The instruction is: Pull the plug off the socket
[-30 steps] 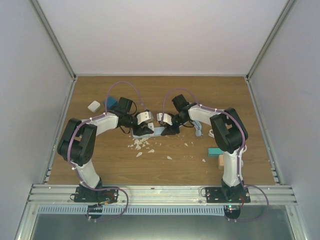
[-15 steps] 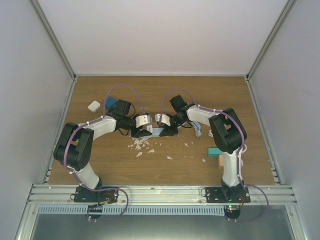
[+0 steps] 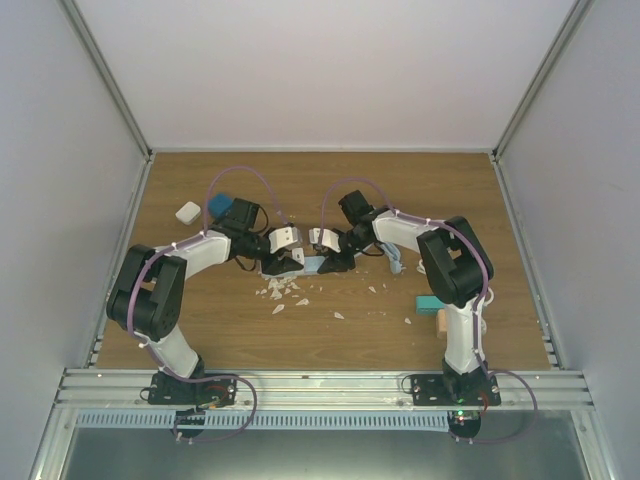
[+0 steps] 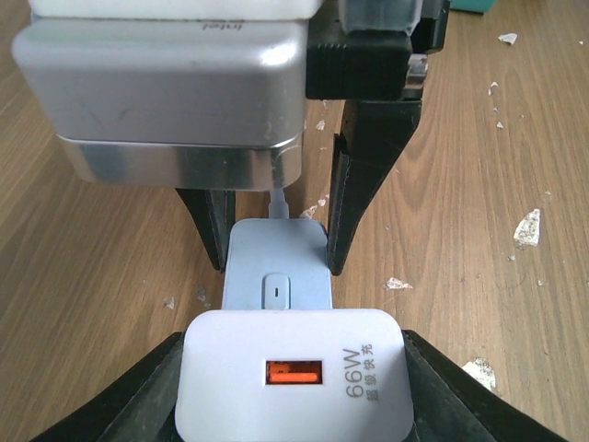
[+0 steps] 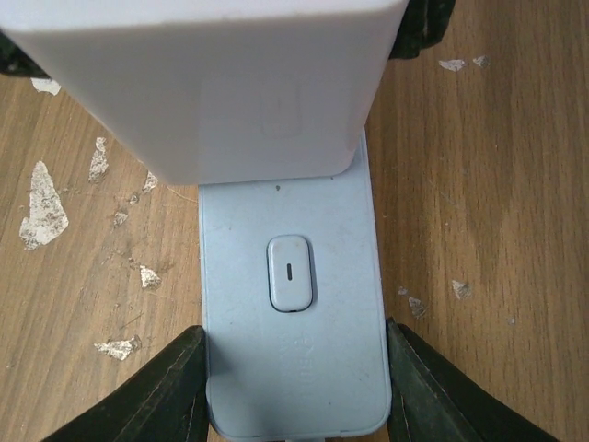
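Plug [image 4: 293,368], white, sits clamped in left pincer [image 4: 293,398], touching blue socket [image 5: 331,276] clamped by right pincer [image 5: 294,387].

Wood-grain tabletop [image 3: 330,180] in even diffuse light, plain white back panel [image 3: 320,70], pale grey side walls left [image 3: 50,200] and right [image 3: 590,200], aluminium corner posts [image 3: 107,75] slanting up from the far corners, slotted aluminium rail [image 3: 320,385] along the near edge.

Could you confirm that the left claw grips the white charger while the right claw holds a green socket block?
The socket block is pale blue, not green, as the right wrist view shows; the left claw grips the white charger and the right claw holds it.
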Available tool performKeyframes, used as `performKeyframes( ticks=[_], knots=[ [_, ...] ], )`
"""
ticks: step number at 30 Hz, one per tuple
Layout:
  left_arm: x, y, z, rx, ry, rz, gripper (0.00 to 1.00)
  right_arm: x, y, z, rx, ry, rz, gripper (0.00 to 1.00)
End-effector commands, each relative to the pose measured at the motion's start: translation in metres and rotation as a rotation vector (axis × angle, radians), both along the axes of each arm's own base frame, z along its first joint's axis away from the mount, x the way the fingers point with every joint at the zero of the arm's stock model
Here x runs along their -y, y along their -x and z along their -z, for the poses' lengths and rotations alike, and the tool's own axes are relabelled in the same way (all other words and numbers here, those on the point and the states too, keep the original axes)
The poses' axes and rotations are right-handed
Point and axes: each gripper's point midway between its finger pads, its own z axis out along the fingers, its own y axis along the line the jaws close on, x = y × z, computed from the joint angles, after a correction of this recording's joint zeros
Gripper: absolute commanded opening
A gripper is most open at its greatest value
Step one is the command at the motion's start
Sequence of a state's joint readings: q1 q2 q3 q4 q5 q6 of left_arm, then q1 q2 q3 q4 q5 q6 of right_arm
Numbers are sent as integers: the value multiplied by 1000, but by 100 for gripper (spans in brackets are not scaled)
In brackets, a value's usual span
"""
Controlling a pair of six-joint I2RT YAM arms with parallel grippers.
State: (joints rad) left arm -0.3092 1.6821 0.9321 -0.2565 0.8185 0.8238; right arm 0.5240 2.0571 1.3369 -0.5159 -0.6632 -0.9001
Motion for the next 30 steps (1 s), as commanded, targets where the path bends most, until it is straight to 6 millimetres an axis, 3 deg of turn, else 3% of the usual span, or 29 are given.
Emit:
performKeyframes(
  ticks=[1,11,19,24,30],
  knots=[
    [12,-4,-62,155,160,111,29,29,-2,44,-36,180,71,15],
    [7,2,-56,269,103,127,30,31,-1,48,-42,189,76,14],
    [23,8,-72,62,213,124,29,31,-3,49,-35,196,77,14],
    [37,16,-57,90,122,148,29,31,-2,49,-40,192,80,14],
    [27,12,-52,159,49,139,29,32,-2,51,-39,198,78,14]
  ],
)
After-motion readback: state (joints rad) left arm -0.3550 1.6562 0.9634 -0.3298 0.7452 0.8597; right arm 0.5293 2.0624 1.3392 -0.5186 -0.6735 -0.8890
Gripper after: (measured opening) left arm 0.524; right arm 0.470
